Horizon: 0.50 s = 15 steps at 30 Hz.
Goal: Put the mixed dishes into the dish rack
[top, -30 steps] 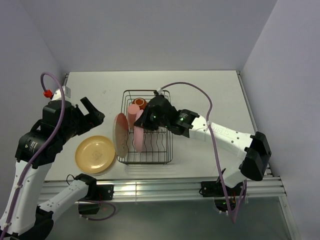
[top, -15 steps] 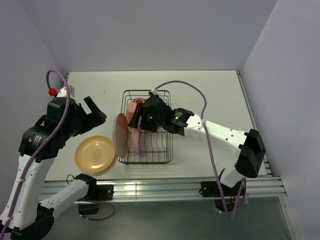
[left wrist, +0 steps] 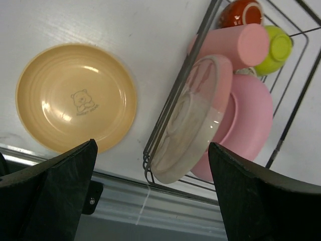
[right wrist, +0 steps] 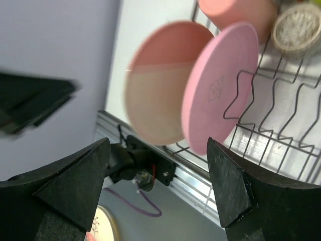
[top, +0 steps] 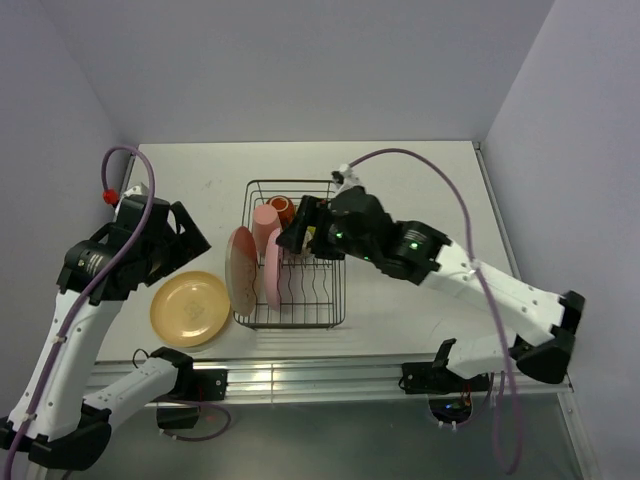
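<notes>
Now the right gripper (top: 302, 230) has let go and drawn back, jaws wide and empty, leaving the pink plate (top: 272, 268) upright in a slot of the dish rack (top: 330, 300), just beside the pink-and-cream plate (top: 241, 270) at its left edge. The yellow-orange plate (top: 190, 308) lies flat on the table outside the rack, near the left gripper (top: 192, 232), which hangs open and empty; nothing seems to block it

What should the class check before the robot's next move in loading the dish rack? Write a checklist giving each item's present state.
1. Left claw open, empty: ok.
2. Right claw open, empty: ok.
3. Pink plate upright in the dish rack: ok.
4. Free slots beside it: ok.
5. Yellow plate loaded: not ok; it lies flat on the table beside the rack.
</notes>
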Motion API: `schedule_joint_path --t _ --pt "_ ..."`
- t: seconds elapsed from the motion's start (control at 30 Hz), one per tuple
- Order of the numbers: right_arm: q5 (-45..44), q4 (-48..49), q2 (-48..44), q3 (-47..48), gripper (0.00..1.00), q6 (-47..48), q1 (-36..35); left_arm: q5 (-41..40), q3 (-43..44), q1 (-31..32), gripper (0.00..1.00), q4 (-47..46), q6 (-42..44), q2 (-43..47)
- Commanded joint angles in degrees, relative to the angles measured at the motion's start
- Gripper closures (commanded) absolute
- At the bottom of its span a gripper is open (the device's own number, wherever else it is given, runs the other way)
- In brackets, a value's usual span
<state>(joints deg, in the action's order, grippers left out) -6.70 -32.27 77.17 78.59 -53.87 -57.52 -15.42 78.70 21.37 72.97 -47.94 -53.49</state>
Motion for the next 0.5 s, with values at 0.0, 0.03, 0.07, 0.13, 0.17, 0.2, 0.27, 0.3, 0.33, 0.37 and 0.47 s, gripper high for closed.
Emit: schedule_joint_path --t 0.0,0.03,0.07,0.13,0.17,0.2,0.27,0.3,0.33,0.37,0.47 --pt "-3.2 -4.4 -7.9 0.3 0.15 4.5 -0.3 -0.9 -0.8 -1.7 0.01 1.2 -5.6 -2.5" --pt "-3.1 -5.2 -10.1 0.1 0.15 5.6 -0.4 -0.3 -0.8 -2.5 0.01 0.9 -6.4 -3.4" --pt "-2.7 -6.0 -11.1 0.0 0.15 6.6 -0.4 0.2 -0.1 -3.7 0.01 1.3 -7.4 -4.4" --pt "-2.2 -8.5 -14.5 -0.7 0.15 8.8 -0.3 2.8 1.5 -8.4 0.01 2.3 -10.7 -8.3" --pt "-1.7 -8.8 -16.0 -1.5 0.15 9.1 -0.4 3.8 1.7 -10.2 0.01 2.4 -11.3 -9.8" --pt "-1.8 -8.7 -17.6 -2.6 0.15 9.7 -0.3 5.0 1.7 -14.3 0.01 2.4 -12.0 -12.0" --pt "-2.5 -8.3 -22.4 -6.0 0.15 10.1 -0.3 9.6 0.9 -19.3 0.01 2.8 -13.1 -15.7" --pt "-2.8 -8.0 -23.6 -6.9 0.15 10.2 -0.1 11.7 0.6 -25.4 0.01 3.1 -13.4 -17.0" --pt "-2.9 -8.0 -25.9 -8.3 0.15 10.4 -0.1 14.7 0.1 -28.3 0.01 3.8 -13.5 -18.2" --pt "-2.9 -8.2 -26.7 -8.8 0.15 11.1 0.1 15.4 -0.1 -30.3 0.01 4.1 -13.6 -20.4" --pt "-2.4 -9.9 -28.8 -8.5 0.15 13.2 0.5 16.7 -2.6 -33.8 0.01 1.5 -15.7 -20.5"
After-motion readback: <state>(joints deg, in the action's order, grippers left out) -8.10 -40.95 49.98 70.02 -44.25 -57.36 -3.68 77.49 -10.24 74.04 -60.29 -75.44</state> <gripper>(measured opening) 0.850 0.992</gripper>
